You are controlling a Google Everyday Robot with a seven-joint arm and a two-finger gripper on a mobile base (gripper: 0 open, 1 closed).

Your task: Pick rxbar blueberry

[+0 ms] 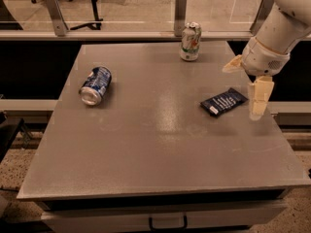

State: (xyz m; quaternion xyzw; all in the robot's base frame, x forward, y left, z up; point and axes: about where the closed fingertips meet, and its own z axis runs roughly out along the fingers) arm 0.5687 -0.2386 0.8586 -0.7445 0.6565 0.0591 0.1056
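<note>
The rxbar blueberry (224, 102) is a flat dark navy wrapper with white lettering, lying flat on the grey table (160, 144) at the right side, a small white patch at its near-left end. My gripper (241, 92) hangs from the white arm at the right, just above and right of the bar. Its cream fingers (259, 97) are spread apart and hold nothing; one points down past the bar's right end, the other points left behind the bar.
A blue soda can (95, 85) lies on its side at the table's left. A white-green soda can (190, 41) stands upright at the back edge. A glass barrier with metal posts (180, 13) runs behind the table. A drawer handle (167, 223) sits below the front edge.
</note>
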